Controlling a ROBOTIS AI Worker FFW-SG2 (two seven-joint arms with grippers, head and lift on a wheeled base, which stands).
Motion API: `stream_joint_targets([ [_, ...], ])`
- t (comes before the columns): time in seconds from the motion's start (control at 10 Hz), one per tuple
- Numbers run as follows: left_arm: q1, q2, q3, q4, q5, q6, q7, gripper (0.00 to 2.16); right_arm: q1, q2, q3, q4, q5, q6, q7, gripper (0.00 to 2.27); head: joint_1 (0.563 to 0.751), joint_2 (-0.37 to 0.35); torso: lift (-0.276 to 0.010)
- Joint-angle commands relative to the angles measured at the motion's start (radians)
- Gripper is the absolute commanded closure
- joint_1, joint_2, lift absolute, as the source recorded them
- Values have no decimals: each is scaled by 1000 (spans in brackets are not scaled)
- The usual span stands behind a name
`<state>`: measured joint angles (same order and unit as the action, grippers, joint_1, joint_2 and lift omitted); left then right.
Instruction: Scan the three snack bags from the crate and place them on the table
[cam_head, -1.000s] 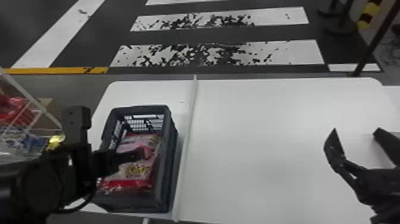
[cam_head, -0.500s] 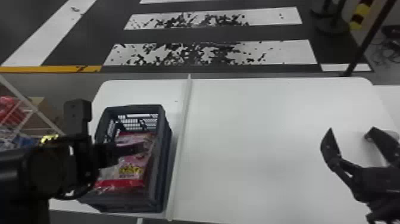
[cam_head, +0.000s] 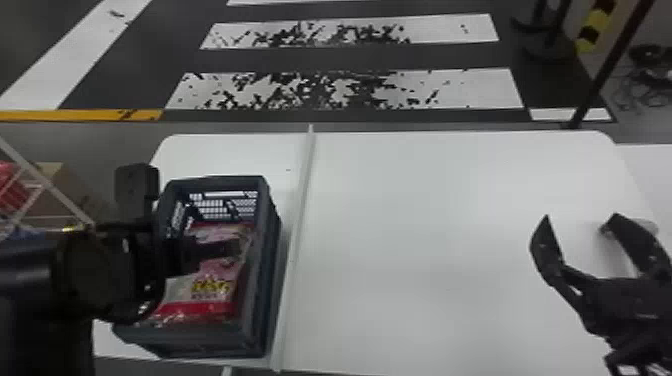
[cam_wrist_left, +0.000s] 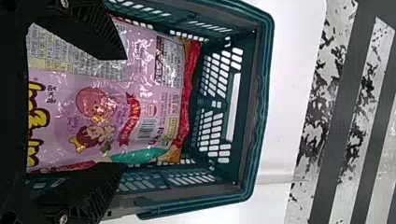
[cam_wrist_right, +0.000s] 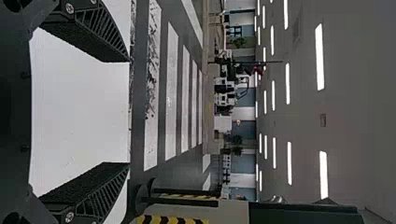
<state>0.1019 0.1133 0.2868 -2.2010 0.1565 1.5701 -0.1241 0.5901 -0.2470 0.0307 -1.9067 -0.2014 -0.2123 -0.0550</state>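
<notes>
In the head view my left gripper (cam_head: 212, 251) hangs over the dark crate (cam_head: 270, 280) at the left of the table, above a pink and red snack bag (cam_head: 210, 300). The left wrist view shows that gripper (cam_wrist_left: 123, 111) open, its fingers on either side over a lilac snack bag (cam_wrist_left: 154, 65) with a red end, lying inside the crate (cam_wrist_left: 264, 88). Nothing is gripped. Whether other bags lie beneath cannot be told. My right gripper (cam_head: 579, 220) stands open over the table's right side, and in the right wrist view this gripper (cam_wrist_right: 129, 112) holds nothing.
A raised pale strip (cam_head: 300, 215) runs front to back across the white table (cam_head: 425, 240), just right of the crate. The crate's walls surround the bag. A wire rack (cam_head: 45, 185) stands beyond the table's left side.
The head view has turned a little, so the table and crate sit farther left in it. The left gripper has shifted slightly rightward relative to the crate. The right gripper remains open.
</notes>
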Motion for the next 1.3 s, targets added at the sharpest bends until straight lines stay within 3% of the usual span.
stream_joint_targets([
  [0.0,-10,0,-20,18,-32,1,0,70,-7,-6,0,14,-4,0,0,97,695,100,-62],
  [0.5,-15,-3,-5,103,-40,1,-12,140,2,-17,-2,21,-4,-9,-13,97,695,95,-62],
  [0.7,-19,-1,5,133,-45,1,-43,637,2,-21,-2,37,-4,-12,-13,97,695,98,-62],
  [0.8,-18,-1,6,158,-48,1,-46,1298,2,-24,-2,43,-6,-18,-13,97,695,93,-62],
  [0.9,-18,2,6,172,-52,1,-52,1720,7,-26,-2,44,-6,-31,-13,97,695,93,-62],
  [1.0,-18,0,9,170,-63,1,-51,1912,13,-24,-5,46,-6,-43,-13,97,695,94,-62],
  [1.2,16,-3,23,86,-61,1,-45,1916,25,-20,-6,38,-6,-52,-13,97,695,102,-62],
])
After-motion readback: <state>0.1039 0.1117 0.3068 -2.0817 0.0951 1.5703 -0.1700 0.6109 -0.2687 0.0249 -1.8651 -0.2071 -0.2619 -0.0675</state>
